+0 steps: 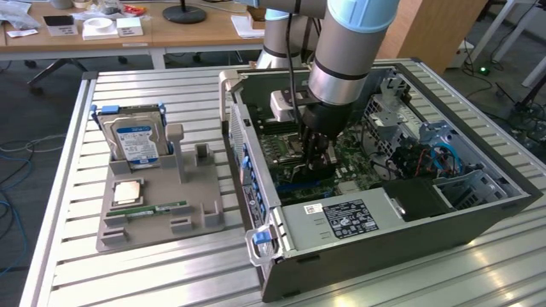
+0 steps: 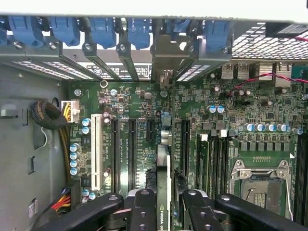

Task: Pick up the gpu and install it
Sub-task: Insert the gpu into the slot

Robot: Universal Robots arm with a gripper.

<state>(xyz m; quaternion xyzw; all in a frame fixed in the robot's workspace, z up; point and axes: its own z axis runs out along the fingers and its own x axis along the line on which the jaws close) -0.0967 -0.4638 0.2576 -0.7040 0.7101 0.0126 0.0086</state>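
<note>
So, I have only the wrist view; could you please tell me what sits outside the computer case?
Observer: A grey holder lies at the exterior view's left of the case, with a hard drive standing upright in it.
Operator: Thank you, is anything lying flat on it?
Observer: Yes, a square processor chip and a memory stick.
Operator: And the arm?
Observer: The arm reaches nearly straight down into the open case, the gripper low over the motherboard.
</note>
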